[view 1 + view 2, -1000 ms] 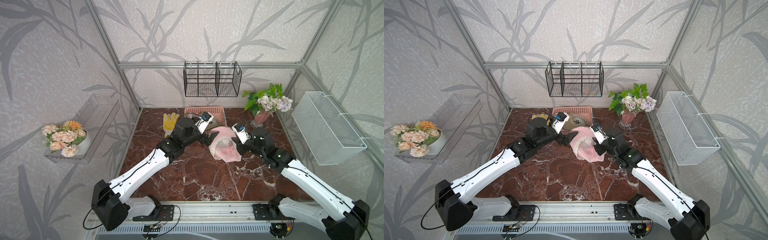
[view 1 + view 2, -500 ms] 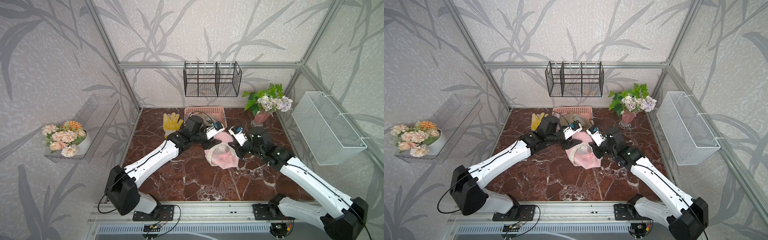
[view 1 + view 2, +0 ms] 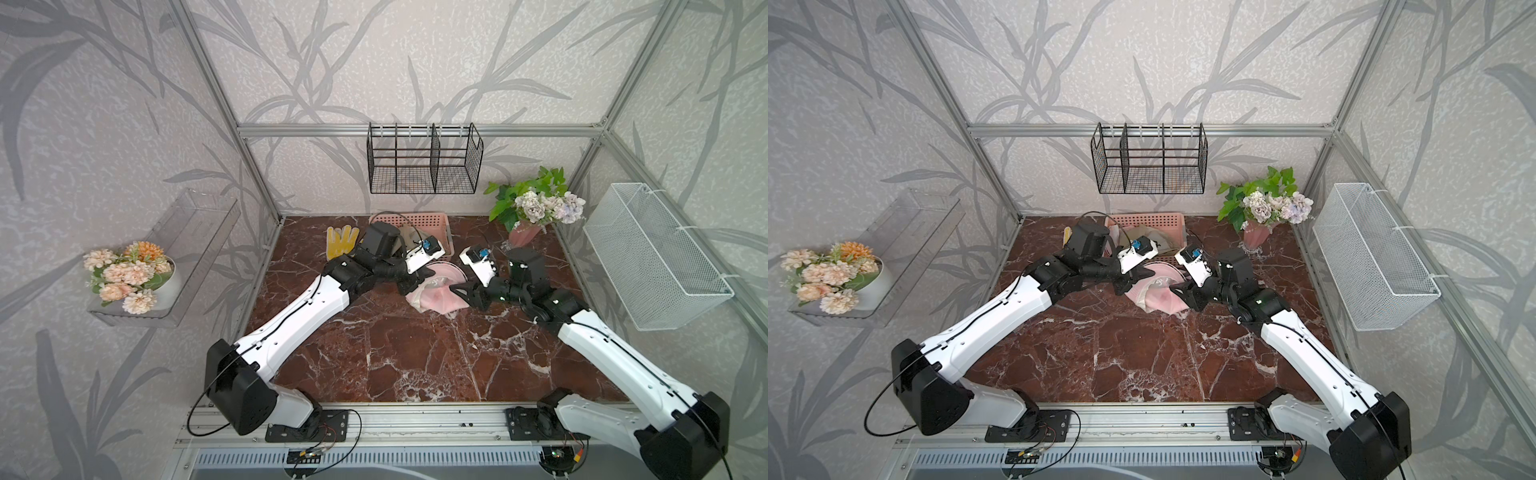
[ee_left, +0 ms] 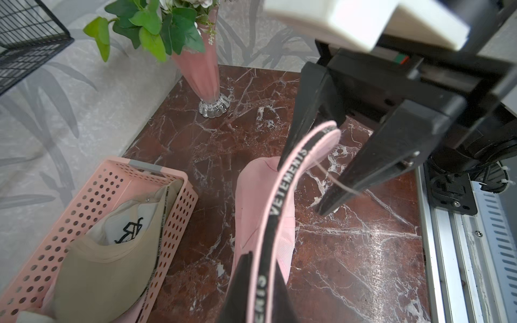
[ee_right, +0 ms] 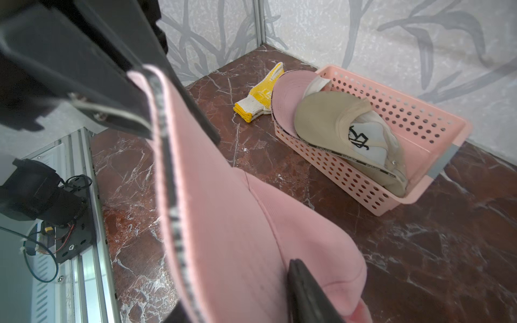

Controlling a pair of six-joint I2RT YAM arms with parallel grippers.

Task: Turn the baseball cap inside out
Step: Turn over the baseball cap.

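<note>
The pink baseball cap point(image 3: 436, 293) point(image 3: 1158, 296) is held above the marble table between my two arms, its brim edged with black lettered trim. My left gripper point(image 3: 424, 277) point(image 4: 263, 260) is shut on that trimmed brim edge point(image 4: 282, 195). My right gripper point(image 3: 462, 293) point(image 5: 235, 290) is open on the opposite side of the cap. Its two fingers straddle the far end of the brim without clamping it; one finger point(image 4: 305, 117) is beside the trim, the other point(image 4: 361, 167) is apart from it. In the right wrist view the cap point(image 5: 229, 223) fills the space between the jaws.
A pink perforated basket point(image 3: 415, 217) point(image 5: 419, 112) at the back holds a beige cap point(image 5: 330, 117) and another pink cap. A yellow glove point(image 3: 341, 243) lies to its left. A pink flower vase point(image 3: 525, 235) stands back right. Wire racks hang on the back and right walls.
My left gripper came in from the left and shut on the cap's brim. My right gripper, shut on the cap before, has opened. The cap is tilted more.
</note>
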